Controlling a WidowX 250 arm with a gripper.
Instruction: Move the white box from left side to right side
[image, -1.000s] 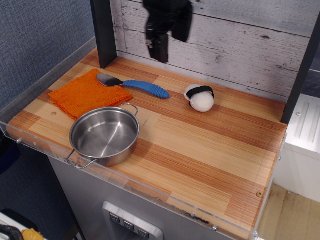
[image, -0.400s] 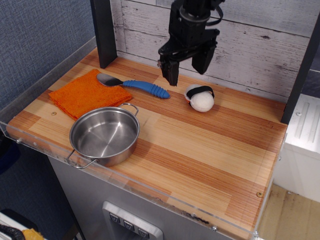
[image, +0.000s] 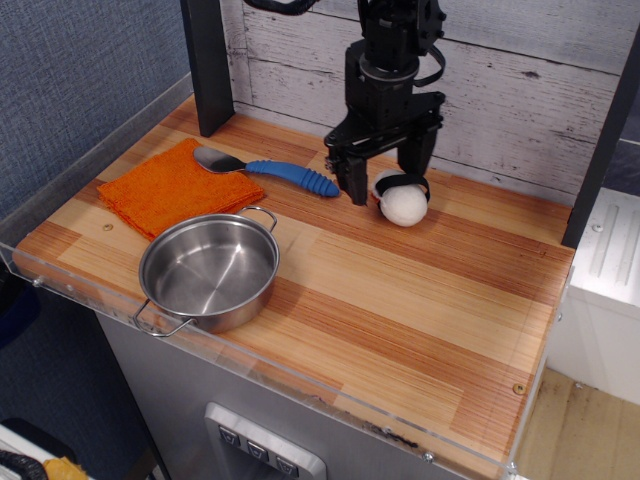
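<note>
While the white box (image: 402, 200) sits at the far middle of the desk (image: 400, 300), the end effector (image: 384, 178) hangs over it with jaws spread apart, holding nothing. Grabbing and carrying it right are not yet done.

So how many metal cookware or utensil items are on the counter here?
2: the steel pot at the front left, and the blue-handled spoon behind it, bowl resting on the orange cloth. None appear hidden.
</note>
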